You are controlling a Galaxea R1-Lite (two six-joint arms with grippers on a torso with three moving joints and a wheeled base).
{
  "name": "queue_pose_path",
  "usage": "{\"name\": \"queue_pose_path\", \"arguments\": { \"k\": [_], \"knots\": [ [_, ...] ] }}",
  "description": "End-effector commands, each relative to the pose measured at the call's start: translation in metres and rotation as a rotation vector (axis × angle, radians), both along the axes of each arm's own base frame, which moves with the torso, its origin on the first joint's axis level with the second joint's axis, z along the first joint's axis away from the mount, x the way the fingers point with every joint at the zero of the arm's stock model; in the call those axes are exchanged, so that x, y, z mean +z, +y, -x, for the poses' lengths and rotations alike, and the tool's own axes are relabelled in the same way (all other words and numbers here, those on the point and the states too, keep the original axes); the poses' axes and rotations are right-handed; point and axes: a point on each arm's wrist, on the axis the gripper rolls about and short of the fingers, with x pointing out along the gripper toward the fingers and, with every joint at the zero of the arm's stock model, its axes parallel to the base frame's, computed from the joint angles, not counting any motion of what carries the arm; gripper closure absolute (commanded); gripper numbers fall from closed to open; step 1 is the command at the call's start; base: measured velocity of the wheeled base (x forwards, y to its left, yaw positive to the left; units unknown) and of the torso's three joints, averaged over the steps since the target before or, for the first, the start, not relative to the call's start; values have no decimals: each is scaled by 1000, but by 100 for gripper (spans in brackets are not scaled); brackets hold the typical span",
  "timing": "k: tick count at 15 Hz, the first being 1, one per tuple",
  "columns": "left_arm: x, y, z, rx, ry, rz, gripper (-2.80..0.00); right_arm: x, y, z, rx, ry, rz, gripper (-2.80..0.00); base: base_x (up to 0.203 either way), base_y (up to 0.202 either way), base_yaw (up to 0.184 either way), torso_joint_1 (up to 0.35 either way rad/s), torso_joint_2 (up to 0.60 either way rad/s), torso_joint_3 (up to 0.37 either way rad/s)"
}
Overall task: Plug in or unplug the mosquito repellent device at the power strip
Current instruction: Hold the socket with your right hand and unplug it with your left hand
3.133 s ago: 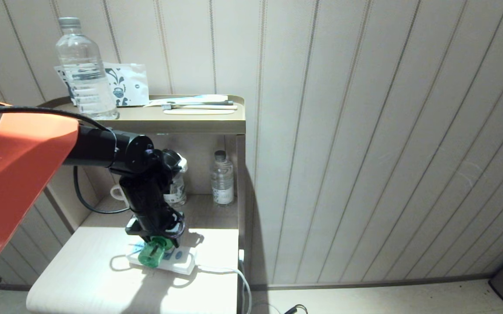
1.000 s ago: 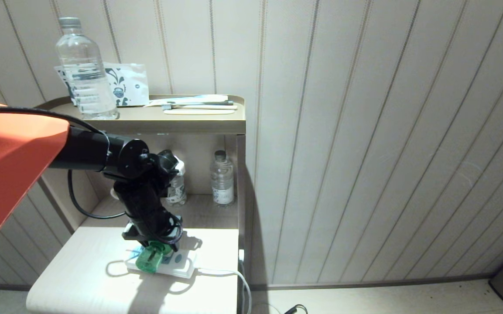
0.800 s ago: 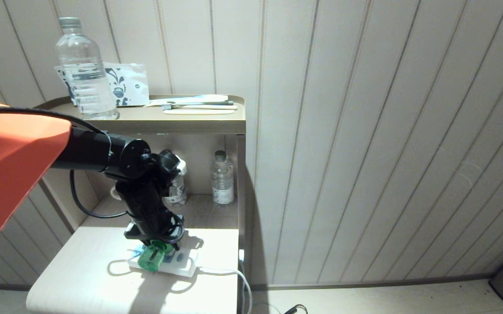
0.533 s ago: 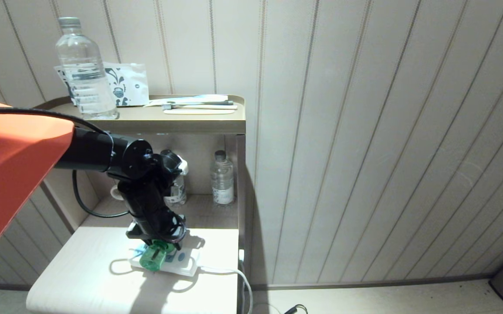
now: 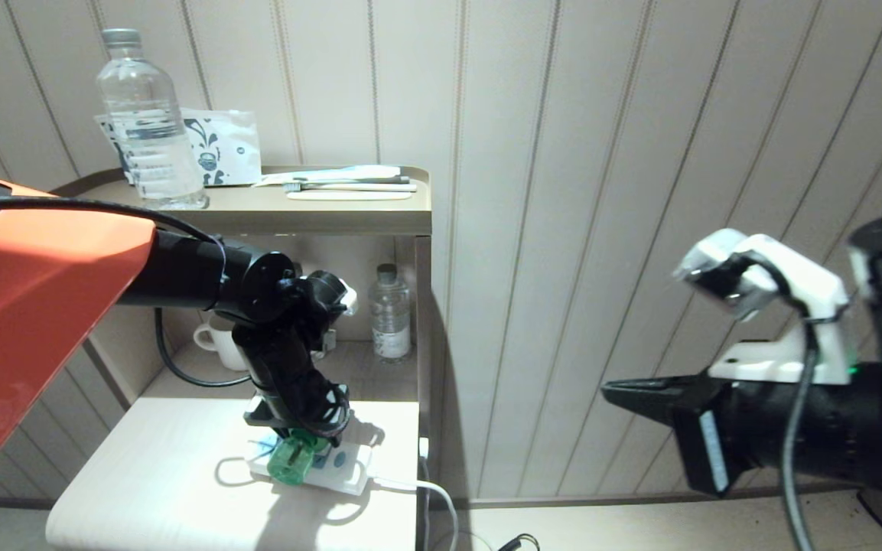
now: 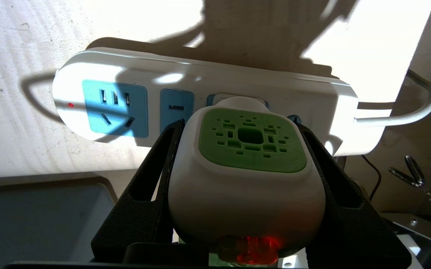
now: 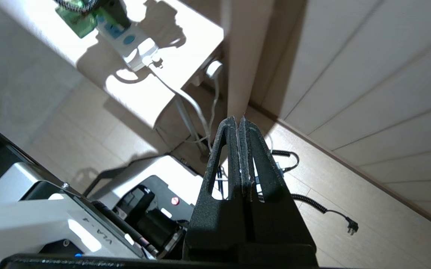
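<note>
1. Fingers of the left gripper are clamped on the mosquito repellent device, which is seated in the power strip on the low table.
2. Since a second ago, the right gripper, pressed shut and empty, has been swung into view, and the strip has been dragged sideways.
3. Steadying help seems wanted.
4. Counted: one device, one strip, three water bottles, one mug.

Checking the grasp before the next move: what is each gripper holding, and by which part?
The left gripper clamps the mosquito repellent device by the two sides of its white head, at the power strip. The right gripper is shut, holding nothing.
</note>
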Motion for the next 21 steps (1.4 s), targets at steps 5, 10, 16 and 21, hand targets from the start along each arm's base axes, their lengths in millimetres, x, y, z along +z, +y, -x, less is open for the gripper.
{"name": "queue_pose_path", "arguments": {
  "k": [5,10,16,21],
  "knots": [
    [-1,-1,1,0,8,-2,0,-77,101,-39,103,140,137,0,0,0,0,0,0,0],
    [-2,-2,3,8,15,-1,0,-111,152,-63,130,145,132,0,0,0,0,0,0,0],
    [-1,-10,7,-4,12,1,0,-149,183,-84,127,158,131,0,0,0,0,0,0,0],
    [-4,-11,7,-4,16,2,0,-158,203,-86,141,159,113,0,0,0,0,0,0,0]
  ]
}}
